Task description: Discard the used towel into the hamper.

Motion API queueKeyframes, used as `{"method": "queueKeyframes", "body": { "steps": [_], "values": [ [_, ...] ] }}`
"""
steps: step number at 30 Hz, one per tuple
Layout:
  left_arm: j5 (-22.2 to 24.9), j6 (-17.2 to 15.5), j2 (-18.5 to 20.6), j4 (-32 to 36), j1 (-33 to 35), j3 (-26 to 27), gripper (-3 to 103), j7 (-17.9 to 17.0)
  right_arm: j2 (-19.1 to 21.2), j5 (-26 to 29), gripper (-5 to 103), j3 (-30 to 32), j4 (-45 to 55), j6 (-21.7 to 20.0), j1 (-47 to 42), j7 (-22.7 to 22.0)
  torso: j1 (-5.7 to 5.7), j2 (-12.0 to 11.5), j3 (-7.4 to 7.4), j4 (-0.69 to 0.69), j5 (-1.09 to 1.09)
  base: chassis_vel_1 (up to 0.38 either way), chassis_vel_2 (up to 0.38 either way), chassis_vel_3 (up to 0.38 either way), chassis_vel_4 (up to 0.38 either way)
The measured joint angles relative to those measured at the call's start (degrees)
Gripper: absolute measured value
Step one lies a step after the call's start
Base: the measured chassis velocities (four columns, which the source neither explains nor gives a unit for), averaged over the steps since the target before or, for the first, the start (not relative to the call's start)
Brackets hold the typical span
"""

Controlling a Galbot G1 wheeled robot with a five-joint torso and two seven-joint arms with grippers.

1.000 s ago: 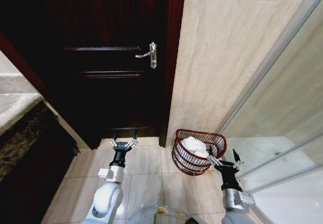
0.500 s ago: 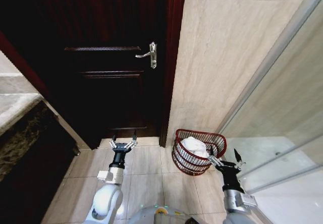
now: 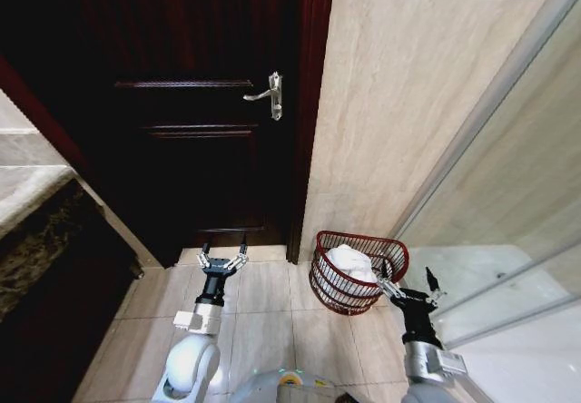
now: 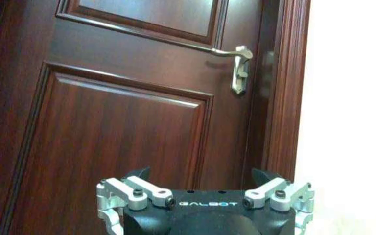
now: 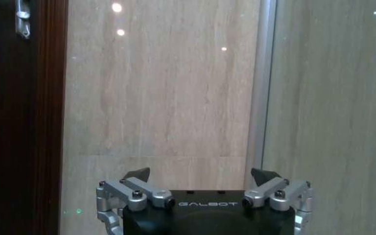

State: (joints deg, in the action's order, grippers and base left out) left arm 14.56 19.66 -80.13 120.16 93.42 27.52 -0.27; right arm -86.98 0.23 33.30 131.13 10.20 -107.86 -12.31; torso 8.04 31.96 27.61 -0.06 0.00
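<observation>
Head view. Hamper (image 3: pixel 357 273): on tile floor (image 3: pixel 263 317) against the beige wall (image 3: pixel 399 103), just ahead and left of the right gripper (image 3: pixel 408 287); rim near that gripper's left fingertip, contact not resolvable. Towel (image 3: pixel 348 261): white, bunched inside the hamper. Right gripper: fingers spread, empty; glass panel (image 3: pixel 508 203) close on its right, open floor behind and to its left. Left gripper (image 3: pixel 223 256): fingers spread, empty, raised over bare floor, dark door (image 3: pixel 200 131) ahead of it, dark cabinet with stone top (image 3: pixel 36 240) well to its left. Door handle (image 3: pixel 270 97): far above both grippers.

Left wrist view. Left gripper (image 4: pixel 201 175): fingers apart, nothing between them; "GALBOT" lettering on the body. Door (image 4: pixel 129 112) straight ahead, its frame and pale wall beyond the gripper's right side; handle (image 4: pixel 235 61) high above it.

Right wrist view. Right gripper (image 5: pixel 201 175): fingers apart, holding nothing; "GALBOT" on the body. Beige wall (image 5: pixel 162 98) directly ahead, metal strip and glass panel (image 5: pixel 332 98) toward one side, door frame (image 5: pixel 44 117) toward the other.
</observation>
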Motion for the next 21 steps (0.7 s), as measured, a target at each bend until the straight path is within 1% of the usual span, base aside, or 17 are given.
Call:
{"method": "queueKeyframes", "body": {
  "steps": [5, 12, 13, 16, 21],
  "values": [
    [0.1, 0.1, 0.0, 0.0, 0.0, 0.3, 100, 0.0, 0.0, 0.0, 100, 0.0, 0.2, 0.0, -0.1, 0.0, -0.47, -1.1, -0.64, 0.00, 0.00, 0.000, 0.000, 0.000, 0.000],
    [0.1, 0.4, 0.0, -0.1, -0.2, 0.5, 100, 0.0, 0.2, -0.1, 100, 0.2, 0.1, 0.4, -0.3, -0.3, -1.35, -3.3, -1.90, 0.00, 0.00, 0.000, 0.000, 0.000, 0.000],
    [0.1, 0.4, 0.0, -0.1, -0.2, 0.5, 100, 0.0, 0.2, -0.1, 100, 0.2, 0.1, 0.4, -0.3, -0.3, -1.35, -3.3, -1.90, 0.00, 0.00, 0.000, 0.000, 0.000, 0.000],
    [0.1, 0.6, 0.0, -0.2, -0.1, 0.5, 100, 0.0, 0.4, -0.1, 100, 0.3, 0.0, 0.6, -0.4, -0.5, -1.81, -4.3, -2.47, 0.00, 0.00, 0.000, 0.000, 0.000, 0.000],
    [0.1, 0.6, 0.0, -0.2, 0.0, 0.5, 100, 0.0, 0.5, -0.1, 100, 0.3, 0.0, 0.6, -0.5, -0.5, -2.17, -5.2, -3.04, 0.00, 0.00, 0.000, 0.000, 0.000, 0.000]
  ]
}}
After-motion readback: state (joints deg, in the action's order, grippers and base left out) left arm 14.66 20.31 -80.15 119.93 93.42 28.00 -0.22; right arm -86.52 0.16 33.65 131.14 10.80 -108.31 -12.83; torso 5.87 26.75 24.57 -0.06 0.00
